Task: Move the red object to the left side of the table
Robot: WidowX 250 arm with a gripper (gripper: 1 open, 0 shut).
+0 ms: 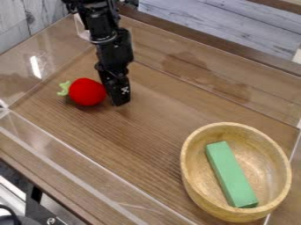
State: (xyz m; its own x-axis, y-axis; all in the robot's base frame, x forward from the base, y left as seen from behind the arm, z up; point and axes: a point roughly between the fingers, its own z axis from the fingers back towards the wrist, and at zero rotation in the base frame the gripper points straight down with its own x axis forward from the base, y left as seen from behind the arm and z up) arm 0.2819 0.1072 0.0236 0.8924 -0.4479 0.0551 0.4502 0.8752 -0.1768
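Observation:
The red object [84, 91], a small toy fruit with a green leaf at its left end, lies on the table [141, 149] in the left part. My gripper [115, 90] points down just to its right, its black finger touching or nearly touching the fruit. From this angle the fingers overlap, so the gap between them does not show. The fruit rests on the wood and sits beside the fingers, not visibly between them.
A round light-wood bowl [198, 185] stands at the front right with a green rectangular block [231, 174] lying in it. Low clear acrylic walls [70, 167] edge the tabletop at the front and left.

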